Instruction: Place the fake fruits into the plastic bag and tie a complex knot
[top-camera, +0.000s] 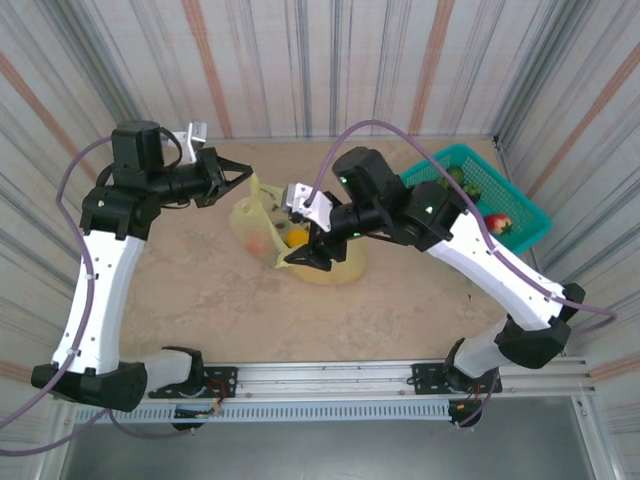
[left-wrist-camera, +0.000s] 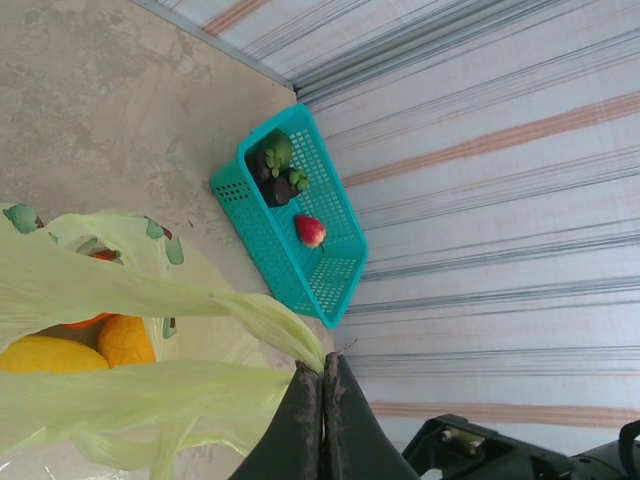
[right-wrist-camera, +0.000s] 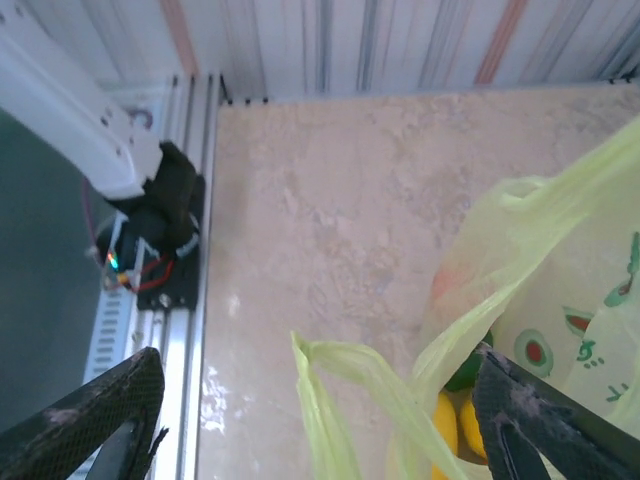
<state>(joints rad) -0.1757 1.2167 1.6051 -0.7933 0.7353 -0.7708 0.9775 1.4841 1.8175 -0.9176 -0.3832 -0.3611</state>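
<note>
Firstly, plastic bag (top-camera: 340, 272): we see it slumped on the bench (top-camera: 190, 295), pale yellow-green and crinkled, with its mouth drawn open.
Left tool (top-camera: 246, 171): it sits at the bag's far-left side. Its fingers are pressed together and pinch a handle loop (left-wrist-camera: 250, 312), which runs taut from the bag's body to the fingertips.
Right tool (right-wrist-camera: 318, 365): it hangs over the bag's near side with its fingers spread wide. The other handle loop (right-wrist-camera: 335, 395) stands up between them, and we cannot tell whether either finger touches it.
Inside the bag: an orange fruit (left-wrist-camera: 125, 340) and a yellow fruit (left-wrist-camera: 45, 357) lie side by side, touching.
Basket (top-camera: 525, 205): teal with mesh sides, it stands well apart from the bag, to its far right.
Away from the bag, in the basket: a red fruit (left-wrist-camera: 310, 230) lies alone, and dark purple fruits (left-wrist-camera: 275, 185) with green tops are bunched at the other end.
</note>
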